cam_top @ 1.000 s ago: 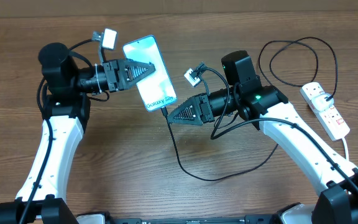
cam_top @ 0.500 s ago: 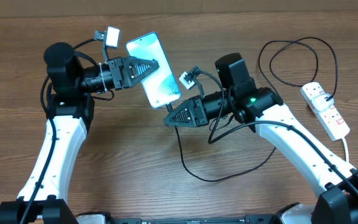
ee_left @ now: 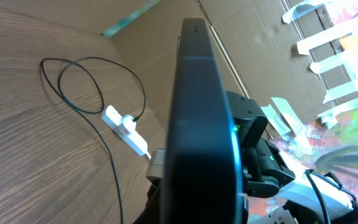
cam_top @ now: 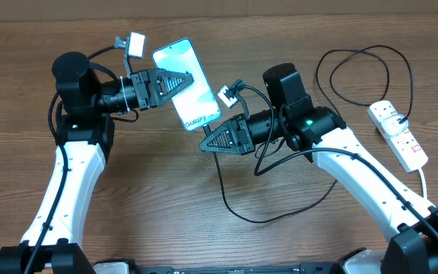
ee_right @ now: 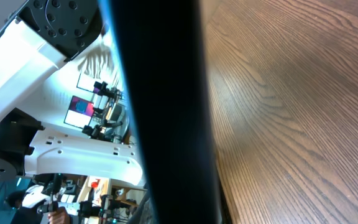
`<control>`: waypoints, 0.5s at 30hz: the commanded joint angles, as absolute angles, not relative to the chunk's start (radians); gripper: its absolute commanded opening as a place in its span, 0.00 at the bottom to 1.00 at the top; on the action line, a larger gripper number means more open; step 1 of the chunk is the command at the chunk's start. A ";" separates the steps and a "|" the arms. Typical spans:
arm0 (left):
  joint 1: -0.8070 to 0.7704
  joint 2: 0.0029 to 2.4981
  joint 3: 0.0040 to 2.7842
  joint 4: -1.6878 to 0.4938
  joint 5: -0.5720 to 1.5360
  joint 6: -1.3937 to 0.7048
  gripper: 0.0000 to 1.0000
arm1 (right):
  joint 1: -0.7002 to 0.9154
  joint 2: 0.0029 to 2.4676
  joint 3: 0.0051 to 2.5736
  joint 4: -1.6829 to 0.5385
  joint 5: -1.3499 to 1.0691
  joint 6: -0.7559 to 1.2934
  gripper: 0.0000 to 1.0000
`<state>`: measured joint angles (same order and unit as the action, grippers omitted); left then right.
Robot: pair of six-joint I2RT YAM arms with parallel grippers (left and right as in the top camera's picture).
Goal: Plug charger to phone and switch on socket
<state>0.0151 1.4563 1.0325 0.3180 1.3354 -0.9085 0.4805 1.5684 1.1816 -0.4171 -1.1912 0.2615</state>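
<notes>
Phone [cam_top: 196,103] hung tilted above the table [cam_top: 128,213], clamped in the left gripper [cam_top: 185,81]; the right gripper [cam_top: 203,144] was pinched shut on the charger [cam_top: 220,186] just below it.

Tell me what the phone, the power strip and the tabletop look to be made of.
Phone: the flat light-blue screen looks like glossy glass; the dark edge has a smooth sheen, metal or plastic unclear.
Power strip: white moulded plastic, smooth and slightly shiny.
Tabletop: brown wood grain with a matte finish; it could be laminate rather than solid wood.
</notes>
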 commanded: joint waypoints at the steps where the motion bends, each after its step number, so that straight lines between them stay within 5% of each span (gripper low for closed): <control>1: -0.009 1.440 1.034 0.314 1.485 -0.886 0.04 | 0.470 1.565 1.204 -0.379 -1.171 0.263 0.04; 7: -0.015 1.440 1.034 0.315 1.478 -0.886 0.04 | 0.470 1.565 1.204 -0.391 -1.171 0.263 0.05; 15: 0.005 1.440 1.034 0.314 1.376 -0.886 0.04 | 0.470 1.565 1.204 -0.510 -1.158 0.248 0.38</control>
